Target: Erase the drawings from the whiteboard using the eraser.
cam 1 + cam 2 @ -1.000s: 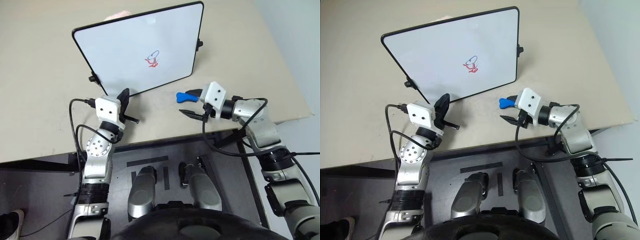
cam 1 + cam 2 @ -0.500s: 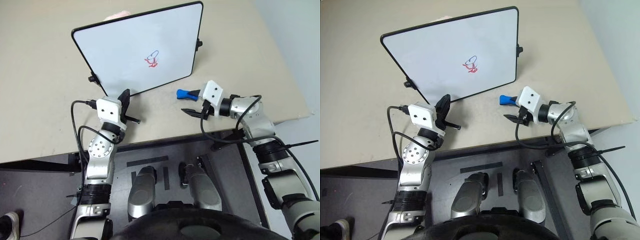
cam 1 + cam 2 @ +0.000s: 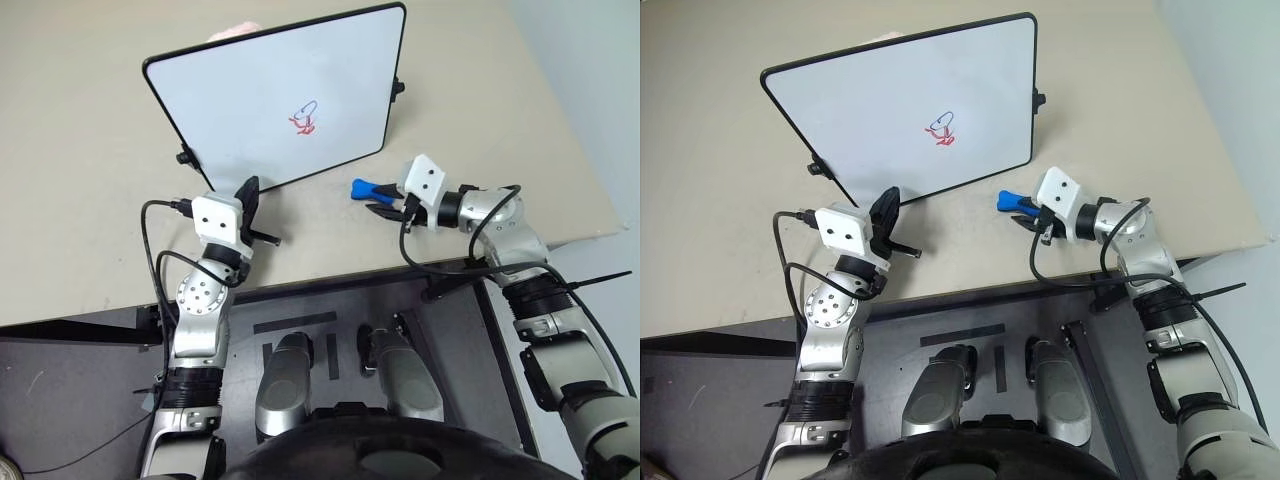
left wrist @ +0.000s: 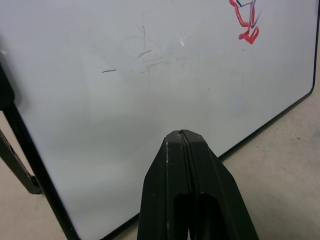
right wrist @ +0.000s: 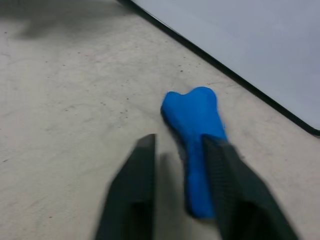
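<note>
I see the whiteboard (image 3: 280, 100) leaning up on the worktop (image 3: 80, 200), with the drawings (image 3: 305, 118) – a little red and blue scribble – near its middle. My left gripper (image 4: 182, 145) sits in front of the board's low edge with its fingers pressed together and nothing in them. The blue eraser (image 5: 196, 135) lies on the worktop just beside the board's low corner – my right gripper (image 5: 177, 165) has its fingers narrow around one end, one finger touching it.
</note>
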Robot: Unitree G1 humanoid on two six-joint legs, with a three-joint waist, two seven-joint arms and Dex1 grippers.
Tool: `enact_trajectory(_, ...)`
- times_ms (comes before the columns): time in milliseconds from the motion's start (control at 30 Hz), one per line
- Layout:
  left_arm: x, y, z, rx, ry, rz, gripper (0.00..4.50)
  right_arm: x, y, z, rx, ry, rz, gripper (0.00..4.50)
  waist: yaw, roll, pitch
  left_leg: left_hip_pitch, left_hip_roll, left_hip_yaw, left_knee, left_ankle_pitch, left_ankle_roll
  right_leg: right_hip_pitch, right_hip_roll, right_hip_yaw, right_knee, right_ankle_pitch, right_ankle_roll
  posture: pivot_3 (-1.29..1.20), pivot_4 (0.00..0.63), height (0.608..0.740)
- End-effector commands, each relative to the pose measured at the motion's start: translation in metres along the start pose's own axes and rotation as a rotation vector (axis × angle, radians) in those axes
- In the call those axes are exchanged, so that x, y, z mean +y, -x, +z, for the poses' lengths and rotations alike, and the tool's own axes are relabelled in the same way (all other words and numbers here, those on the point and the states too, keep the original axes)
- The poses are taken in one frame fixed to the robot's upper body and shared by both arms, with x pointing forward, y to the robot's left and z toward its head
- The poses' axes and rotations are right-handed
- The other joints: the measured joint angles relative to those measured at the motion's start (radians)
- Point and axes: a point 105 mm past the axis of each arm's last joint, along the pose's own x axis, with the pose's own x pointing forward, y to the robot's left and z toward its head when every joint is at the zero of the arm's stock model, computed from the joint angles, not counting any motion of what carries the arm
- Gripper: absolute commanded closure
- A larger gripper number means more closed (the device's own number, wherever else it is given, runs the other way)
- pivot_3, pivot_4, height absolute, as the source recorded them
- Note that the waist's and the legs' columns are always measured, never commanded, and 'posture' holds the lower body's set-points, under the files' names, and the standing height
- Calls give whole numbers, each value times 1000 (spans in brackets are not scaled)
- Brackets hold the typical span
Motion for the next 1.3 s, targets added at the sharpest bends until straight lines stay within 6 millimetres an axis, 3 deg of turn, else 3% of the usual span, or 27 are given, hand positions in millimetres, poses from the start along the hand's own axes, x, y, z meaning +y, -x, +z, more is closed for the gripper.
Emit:
enact_trajectory(33,-3,-4,13,-57,-14,-12,4500,-2,0,-1,13,16,-6,4453,0,0,0,0,0,0,0,0,0,0,0,0,0,0,0,0,150,740)
enact_trajectory(400,-5,-6,13,-60,-12,-22,4500,-3,-1,2,1,90,-38,4453,-1,0,0,1,0,0,0,0,0,0,0,0,0,0,-1,0,150,740)
enact_trajectory(967,-9,-7,12,-59,-4,-32,4500,-4,2,-5,25,58,-49,4453,-1,0,0,1,0,0,0,0,0,1,0,0,0,0,-1,0,150,740)
enact_trajectory(1067,-9,-7,12,-58,-3,-31,4500,-6,1,-6,34,66,-59,3851,0,0,0,1,0,0,0,0,0,1,0,0,0,0,-1,0,150,740)
enact_trajectory(1200,-9,-8,12,-59,-2,-31,4500,-6,2,-7,46,89,-67,2557,1,0,0,1,0,0,0,0,0,1,0,0,0,0,0,0,150,740)
enact_trajectory(1300,-9,-8,12,-59,-1,-33,4500,-7,2,-8,48,89,-68,2557,1,0,0,1,0,0,0,0,0,1,0,0,0,0,0,0,150,740)
